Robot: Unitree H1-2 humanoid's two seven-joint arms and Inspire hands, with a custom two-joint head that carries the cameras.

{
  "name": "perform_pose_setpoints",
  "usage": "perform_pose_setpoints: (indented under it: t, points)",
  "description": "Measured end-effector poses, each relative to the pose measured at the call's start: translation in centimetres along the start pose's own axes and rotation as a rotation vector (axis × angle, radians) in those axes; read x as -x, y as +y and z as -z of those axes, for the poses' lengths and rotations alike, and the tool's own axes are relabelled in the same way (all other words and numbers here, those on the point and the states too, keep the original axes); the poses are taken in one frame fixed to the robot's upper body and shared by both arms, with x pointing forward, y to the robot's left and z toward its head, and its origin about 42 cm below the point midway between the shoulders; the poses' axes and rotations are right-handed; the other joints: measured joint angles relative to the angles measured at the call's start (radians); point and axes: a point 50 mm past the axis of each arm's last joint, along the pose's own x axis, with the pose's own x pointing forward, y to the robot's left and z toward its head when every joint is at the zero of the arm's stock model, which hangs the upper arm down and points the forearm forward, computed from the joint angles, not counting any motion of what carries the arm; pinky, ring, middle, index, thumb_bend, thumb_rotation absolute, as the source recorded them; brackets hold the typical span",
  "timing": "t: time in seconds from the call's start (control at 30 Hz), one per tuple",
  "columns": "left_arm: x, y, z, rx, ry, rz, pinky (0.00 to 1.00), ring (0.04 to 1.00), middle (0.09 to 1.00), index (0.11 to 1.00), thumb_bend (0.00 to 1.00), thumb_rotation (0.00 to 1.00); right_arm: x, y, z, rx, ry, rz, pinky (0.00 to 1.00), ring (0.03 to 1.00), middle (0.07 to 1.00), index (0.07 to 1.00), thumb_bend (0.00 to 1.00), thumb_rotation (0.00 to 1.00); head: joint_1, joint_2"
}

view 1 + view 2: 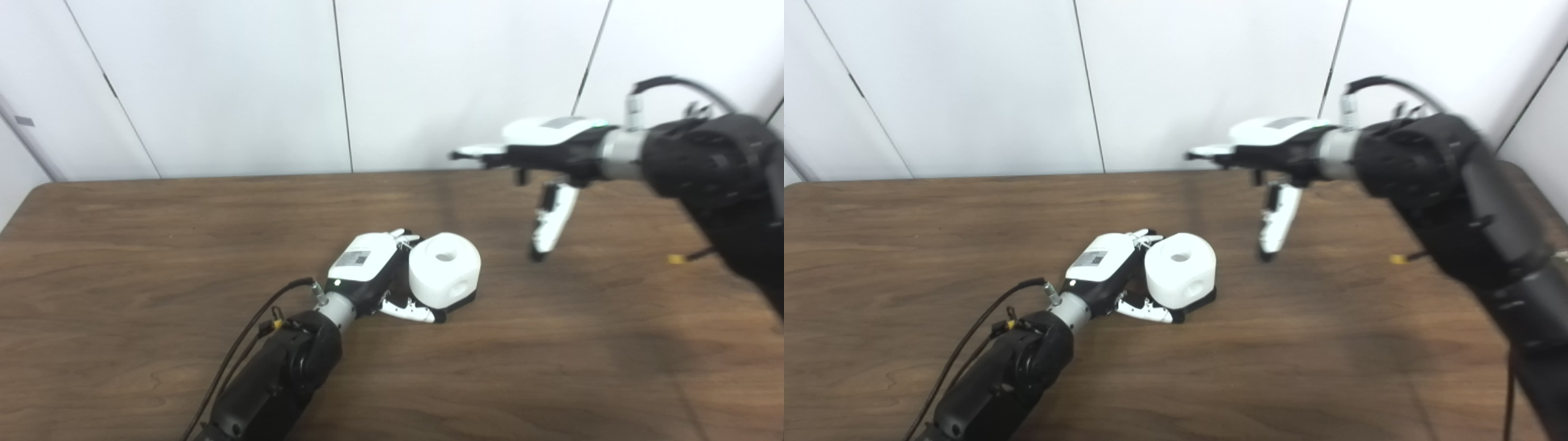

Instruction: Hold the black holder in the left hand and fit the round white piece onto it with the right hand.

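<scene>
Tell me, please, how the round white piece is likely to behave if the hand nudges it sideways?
The round white piece looks rigid, so it should not flex. Its broad flat-based form on the black holder suggests it would slide rather than roll or tip. Its smooth sides may be slippery. The left hand beside it would probably block movement that way.

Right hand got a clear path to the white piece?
Probably yes. The right hand is open and raised; bare table lies between. The left hand grips the white piece from the other side.
</scene>
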Motion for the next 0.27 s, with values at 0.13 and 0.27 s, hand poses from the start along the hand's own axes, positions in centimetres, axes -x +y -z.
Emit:
perform_pose_setpoints:
  t: [0.13, 0.27]
  points:
    - [0.1, 0.1, 0.2, 0.002, 0.003, -0.001, 0.93, 0.931, 0.870, 0.481, 0.52, 0.06, 0.7, 1.7, 2.4, -0.120, 0.039, 0.237, 0.49, 0.597, 0.670, 0.682, 0.77, 0.14, 0.000, -0.002]
    - [0.1, 0.1, 0.3, 0.004, -0.007, 0.002, 0.89, 0.905, 0.870, 0.484, 0.52, 0.06, -0.9, 6.1, 2.6, -0.318, 0.038, 0.360, 0.50, 0.619, 0.697, 0.736, 0.77, 0.20, 0.006, -0.002]
